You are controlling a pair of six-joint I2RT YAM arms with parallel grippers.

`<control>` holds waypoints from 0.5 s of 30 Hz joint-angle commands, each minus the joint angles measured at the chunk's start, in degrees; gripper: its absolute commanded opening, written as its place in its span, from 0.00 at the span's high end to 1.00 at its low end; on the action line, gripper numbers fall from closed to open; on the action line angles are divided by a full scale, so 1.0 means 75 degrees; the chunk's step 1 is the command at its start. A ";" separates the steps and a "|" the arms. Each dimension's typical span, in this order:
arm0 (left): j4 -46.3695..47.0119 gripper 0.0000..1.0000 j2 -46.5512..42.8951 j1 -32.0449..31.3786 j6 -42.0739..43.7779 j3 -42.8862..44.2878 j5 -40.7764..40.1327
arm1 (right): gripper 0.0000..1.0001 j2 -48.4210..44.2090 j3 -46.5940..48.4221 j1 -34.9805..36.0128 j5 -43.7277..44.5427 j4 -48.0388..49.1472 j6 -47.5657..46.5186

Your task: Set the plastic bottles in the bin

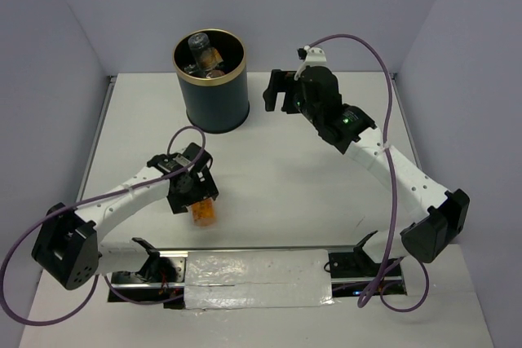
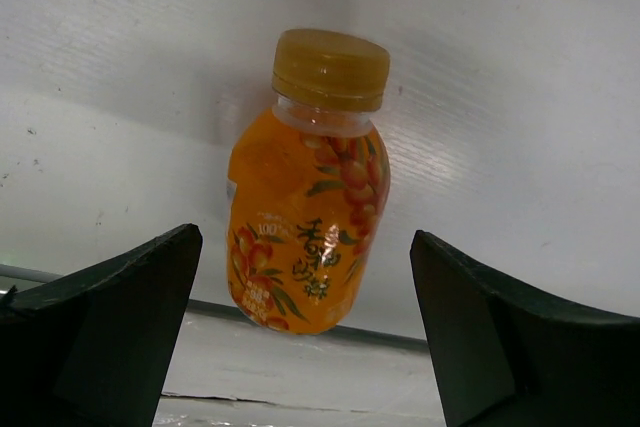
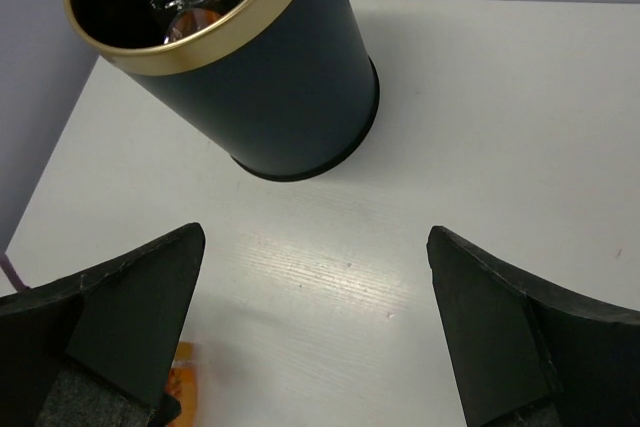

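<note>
My left gripper (image 1: 194, 195) is spread wide, and nothing touches either finger. In my left wrist view (image 2: 302, 237) an orange bottle (image 2: 308, 222) lies between the two fingers with a clear gap on each side. Its orange cap (image 2: 331, 69) points to 12 o'clock, away from me. From the top camera that bottle (image 1: 204, 213) rests on the white table (image 1: 285, 185), just at 5 o'clock of the gripper, near the front edge.

My right gripper (image 1: 277, 91) is also spread and holds nothing. Through its wrist camera (image 3: 315, 237) I see only bare tabletop between the fingers. A sliver of orange shows at 7 o'clock beside my finger, too little for me to identify.

The bin (image 1: 214, 103) stands upright at the far side of the table, at 12 o'clock from my left gripper and at 9 o'clock, near but apart, from my right one. In the right wrist view the bin (image 3: 285, 87) shows its gold rim. Inside it are a clear bottle (image 1: 198, 45) and something orange beside that.
</note>
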 commanded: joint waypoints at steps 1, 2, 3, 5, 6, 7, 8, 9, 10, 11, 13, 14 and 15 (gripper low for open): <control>0.0343 0.01 0.0177 -0.0052 0.0007 -0.0219 -0.0100 | 0.00 -0.0200 -0.0057 0.0021 -0.0088 0.0154 0.0083; 0.0413 0.01 0.0247 -0.0052 0.0007 -0.0267 -0.0099 | 0.00 -0.0200 -0.0058 0.0021 -0.0112 0.0142 0.0094; 0.0472 0.01 0.0271 -0.0052 0.0018 -0.0313 -0.0099 | 0.00 -0.0200 -0.0104 0.0033 -0.0123 0.0142 0.0129; 0.0636 0.00 0.0400 -0.0052 0.0030 -0.0431 -0.0146 | 0.00 -0.0200 -0.0151 0.0010 -0.0159 0.0165 0.0153; 0.0671 0.01 0.0458 -0.0052 0.0042 -0.0454 -0.0169 | 0.00 -0.0200 -0.0175 0.0033 -0.0170 0.0166 0.0176; 0.0706 0.01 0.0494 -0.0052 0.0065 -0.0501 -0.0181 | 0.00 -0.0200 -0.0198 0.0010 -0.0170 0.0166 0.0188; 0.0765 0.02 0.0587 -0.0052 0.0077 -0.0513 -0.0205 | 0.00 -0.0200 -0.0210 0.0021 -0.0182 0.0166 0.0188; 0.0800 0.04 0.0623 -0.0052 0.0100 -0.0536 -0.0205 | 0.00 -0.0200 -0.0210 0.0033 -0.0182 0.0154 0.0200; 0.0824 0.07 0.0646 -0.0052 0.0124 -0.0560 -0.0193 | 0.00 -0.0200 -0.0210 0.0010 -0.0182 0.0154 0.0200; 0.0882 0.09 0.0670 -0.0052 0.0124 -0.0583 -0.0193 | 0.00 -0.0200 -0.0210 0.0021 -0.0147 0.0142 0.0200; 0.0918 0.15 0.0635 -0.0052 0.0159 -0.0607 -0.0135 | 0.00 -0.0224 -0.0198 0.0033 -0.0124 0.0130 0.0188; 0.0953 0.17 0.0600 -0.0052 0.0171 -0.0607 -0.0111 | 0.00 -0.0224 -0.0187 0.0021 -0.0100 0.0130 0.0188; 0.0953 0.21 0.0576 -0.0063 0.0148 -0.0607 -0.0065 | 0.00 -0.0235 -0.0187 0.0021 -0.0100 0.0130 0.0188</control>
